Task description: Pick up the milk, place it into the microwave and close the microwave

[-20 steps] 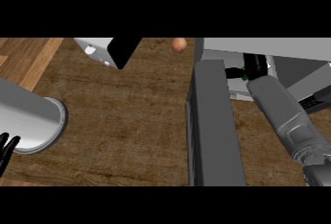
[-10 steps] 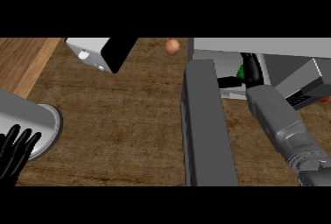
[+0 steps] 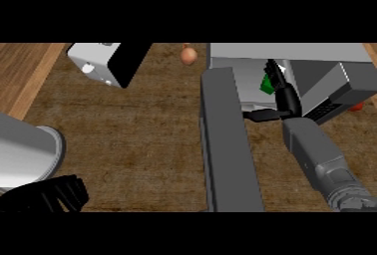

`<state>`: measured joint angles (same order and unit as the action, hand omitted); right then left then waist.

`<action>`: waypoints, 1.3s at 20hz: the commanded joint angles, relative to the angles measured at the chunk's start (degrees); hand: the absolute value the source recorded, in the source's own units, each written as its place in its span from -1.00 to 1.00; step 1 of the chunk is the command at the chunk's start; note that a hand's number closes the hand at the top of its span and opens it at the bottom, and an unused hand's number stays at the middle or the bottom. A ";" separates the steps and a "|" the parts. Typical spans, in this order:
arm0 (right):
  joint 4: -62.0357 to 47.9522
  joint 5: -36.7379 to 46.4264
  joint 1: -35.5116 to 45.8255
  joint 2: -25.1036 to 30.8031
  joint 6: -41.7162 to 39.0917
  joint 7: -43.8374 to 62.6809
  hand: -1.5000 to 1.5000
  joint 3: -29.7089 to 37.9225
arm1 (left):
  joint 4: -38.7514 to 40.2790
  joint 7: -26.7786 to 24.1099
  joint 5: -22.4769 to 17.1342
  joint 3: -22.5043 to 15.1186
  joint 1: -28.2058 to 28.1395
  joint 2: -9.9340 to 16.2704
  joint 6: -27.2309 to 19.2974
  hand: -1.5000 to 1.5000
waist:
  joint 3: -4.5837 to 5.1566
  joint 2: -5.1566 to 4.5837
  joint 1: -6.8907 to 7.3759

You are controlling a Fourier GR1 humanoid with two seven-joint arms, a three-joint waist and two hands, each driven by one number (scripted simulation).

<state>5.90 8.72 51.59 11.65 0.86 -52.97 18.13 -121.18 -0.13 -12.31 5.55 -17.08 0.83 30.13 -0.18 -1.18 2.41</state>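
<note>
The microwave point(image 3: 294, 51) stands at the upper right with its grey door point(image 3: 228, 149) swung open towards me. Inside the opening a bit of the green and white milk point(image 3: 266, 83) shows, mostly hidden. My right hand point(image 3: 284, 99) reaches into the opening. Its fingers lie fairly straight along the milk's right side and its thumb sticks out to the left, apart from the carton. My left hand point(image 3: 53, 194) rests open at the lower left edge, beside a large grey cylinder.
A white and black box-shaped appliance point(image 3: 110, 62) sits at the upper left. A small brown egg-like item point(image 3: 188, 54) lies by the microwave's left corner. A red item point(image 3: 356, 106) peeks out at the far right. A lighter wooden strip point(image 3: 22, 74) borders the counter's left side.
My right arm has drawn back towards me, so the hand now shows at the microwave's opening while the milk stays inside. The left hand has come further into view at the lower left.
</note>
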 commanded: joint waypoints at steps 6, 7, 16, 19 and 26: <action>4.16 -0.53 -10.38 -2.10 -7.47 -4.87 -1.00 -1.51 | -0.47 2.66 3.69 -9.16 -1.47 -0.82 -2.62 1.00 | 0.16 1.09 -1.86; 5.39 -0.67 -10.96 -3.03 -7.00 -5.45 -1.00 -1.72 | 1.18 6.57 3.28 -10.54 5.08 -0.82 -8.02 1.00 | 0.16 1.12 -2.36; 15.08 -2.51 -24.38 -1.10 -11.13 -5.12 -1.00 -3.56 | 6.49 3.51 11.15 -19.02 7.60 -0.82 -8.93 1.00 | 0.23 1.42 -3.08; 19.27 -2.49 -30.71 -0.84 -12.32 -6.37 -1.00 -4.81 | 9.73 4.40 13.28 -23.64 13.24 -0.83 -16.02 1.00 | 0.28 1.67 -4.29; 31.62 -4.50 -38.04 0.32 -15.06 -3.74 -1.00 -6.85 | 29.34 -4.48 18.82 -29.54 24.22 -0.83 -18.64 1.00 | 0.29 1.32 -4.29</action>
<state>31.95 5.02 17.85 12.66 -11.16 -55.24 12.45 -101.52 -1.01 4.98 -21.09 1.39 0.02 13.70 0.09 0.28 -1.70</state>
